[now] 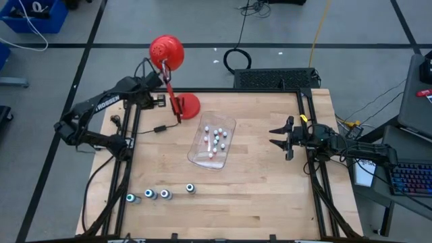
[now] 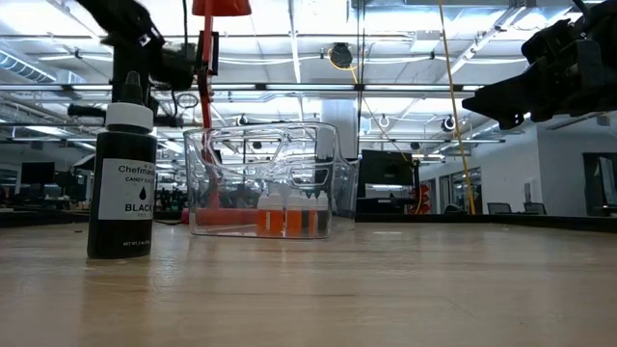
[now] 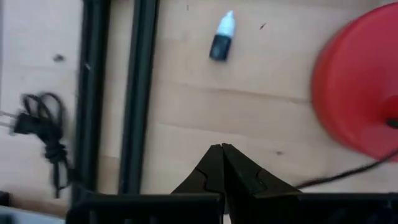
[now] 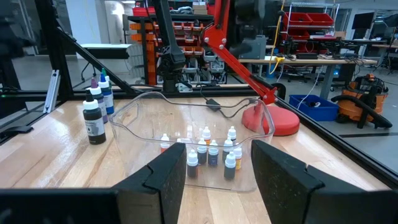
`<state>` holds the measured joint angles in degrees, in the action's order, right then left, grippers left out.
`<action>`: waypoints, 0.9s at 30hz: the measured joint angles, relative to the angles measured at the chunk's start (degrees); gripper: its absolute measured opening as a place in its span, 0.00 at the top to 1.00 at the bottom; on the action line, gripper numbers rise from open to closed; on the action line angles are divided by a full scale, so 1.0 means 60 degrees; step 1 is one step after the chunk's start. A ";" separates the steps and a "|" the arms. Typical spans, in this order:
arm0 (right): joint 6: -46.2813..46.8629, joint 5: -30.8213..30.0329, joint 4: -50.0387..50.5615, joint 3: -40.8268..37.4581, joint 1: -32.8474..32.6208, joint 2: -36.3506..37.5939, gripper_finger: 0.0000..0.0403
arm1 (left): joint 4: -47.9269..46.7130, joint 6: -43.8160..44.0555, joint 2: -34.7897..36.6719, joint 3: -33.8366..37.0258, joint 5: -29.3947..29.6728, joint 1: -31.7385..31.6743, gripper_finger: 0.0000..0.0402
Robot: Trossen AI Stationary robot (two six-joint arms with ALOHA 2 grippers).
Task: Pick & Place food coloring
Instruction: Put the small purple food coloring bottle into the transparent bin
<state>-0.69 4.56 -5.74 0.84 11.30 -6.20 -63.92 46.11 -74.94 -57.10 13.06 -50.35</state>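
Several tiny white-topped food coloring bottles (image 1: 216, 139) stand inside a clear plastic tub (image 1: 229, 127) at mid-table; they also show in the right wrist view (image 4: 211, 152). Several larger dark bottles (image 1: 156, 194) stand upright in a row near the table's near left edge. One small dark bottle with a white tip (image 3: 222, 37) lies on its side on the wood by the lamp base. My left gripper (image 3: 222, 151) hangs shut above the table near that bottle, touching nothing. My right gripper (image 1: 279, 136) waits open at the table's right side, level, pointing at the tub.
A red desk lamp has its base (image 1: 187, 106) at the far left and its head (image 1: 166, 52) beyond the table edge. A black cable with a plug (image 3: 43, 134) lies outside the black frame rails (image 3: 138, 93). Bare wood stretches across the near half.
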 joint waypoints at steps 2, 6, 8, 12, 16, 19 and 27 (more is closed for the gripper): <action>0.0000 -0.0003 0.0000 0.0001 -0.0002 0.0000 0.58 | 0.0666 0.0006 -0.0004 0.0675 -0.0246 -0.0136 1.00; 0.0000 -0.0001 0.0000 0.0001 -0.0002 0.0000 0.58 | 0.3023 -0.0356 -0.0010 0.2002 -0.1296 -0.0427 1.00; 0.0000 -0.0004 0.0002 -0.0001 0.0000 0.0000 0.58 | 0.3942 -0.0419 -0.0011 0.2411 -0.1425 -0.0528 1.00; 0.0000 -0.0002 0.0002 -0.0003 -0.0002 0.0000 0.58 | 0.4601 -0.0412 -0.0011 0.2772 -0.0922 -0.0830 0.99; 0.0000 0.0000 0.0004 -0.0002 -0.0002 0.0004 0.58 | 0.4955 -0.0713 -0.0011 0.2768 -0.0929 -0.1045 0.94; 0.0000 -0.0003 0.0001 0.0000 -0.0001 0.0001 0.58 | 0.5603 -0.1129 -0.0011 0.2768 -0.1259 -0.1036 0.85; 0.0000 -0.0004 0.0002 0.0001 -0.0001 0.0002 0.58 | 0.5916 -0.1668 -0.0841 0.2185 -0.1296 -0.0967 0.55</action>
<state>-0.69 4.54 -5.72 0.84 11.30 -6.19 -28.42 36.10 -79.98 -43.99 5.29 -56.16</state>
